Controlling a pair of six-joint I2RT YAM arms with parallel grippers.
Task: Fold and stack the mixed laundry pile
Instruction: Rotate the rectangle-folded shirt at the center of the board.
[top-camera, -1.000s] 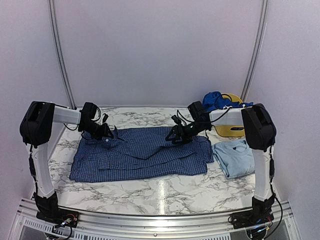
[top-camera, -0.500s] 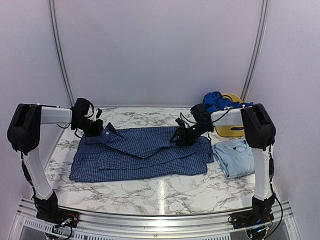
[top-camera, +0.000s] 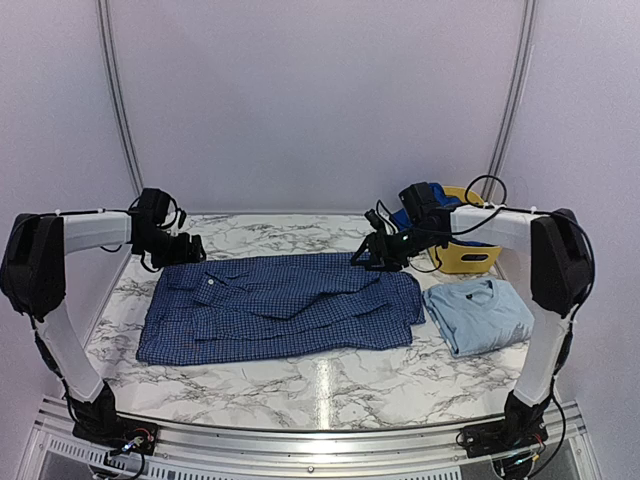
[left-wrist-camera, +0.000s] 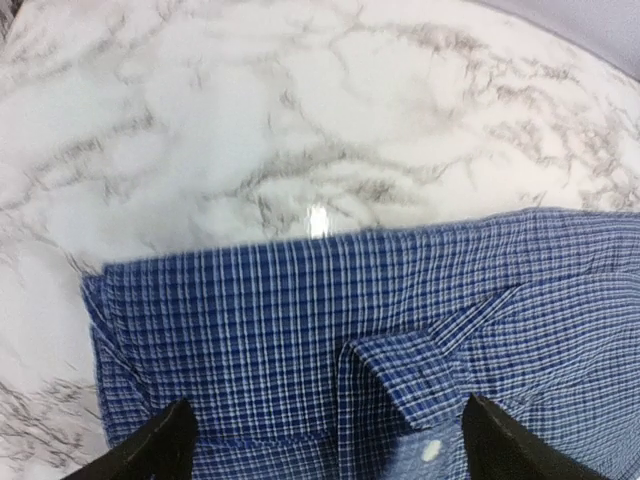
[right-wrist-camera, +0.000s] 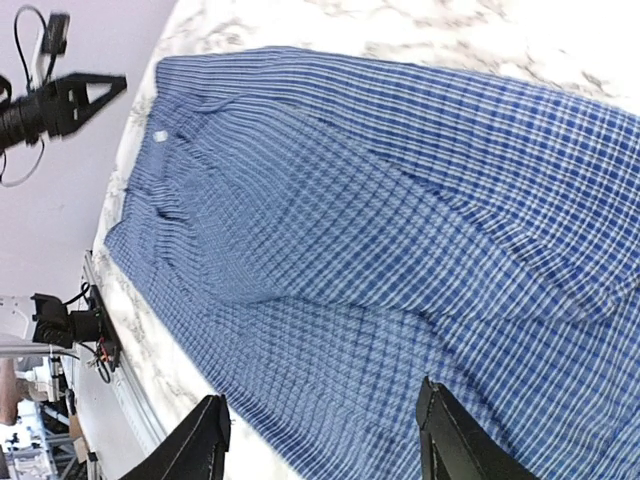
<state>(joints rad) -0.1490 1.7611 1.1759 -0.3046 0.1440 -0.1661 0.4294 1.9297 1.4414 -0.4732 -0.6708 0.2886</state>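
Listing contents, largest first.

- Bench (top-camera: 320, 385): marbled; its near edge is cut off by the frame rail.
- Check shirt (top-camera: 280, 305): lies at the bench centre, running 9 to 3 o'clock. A second ago its 12 o'clock edge was gripped at one point. It is now released and lies flatter, with the collar toward 10 o'clock. Judged not yet spread out or ready for a first fold. The overlapping panels mid-shirt could be sleeve or front flap; I cannot tell which.
- Pale T-shirt (top-camera: 478, 312): already folded, at 3 o'clock just beside the shirt, unmoved.
- Yellow basket (top-camera: 468, 258): at 1 o'clock, partly behind the right arm.
- Royal-blue piece (top-camera: 405, 214): in the basket. It was plain a second ago and is now mostly hidden by that arm.
- Left jaws: spread and empty, withdrawn to the shirt's 10 o'clock corner.
- Right jaws: spread and empty, raised over the 1 o'clock edge.
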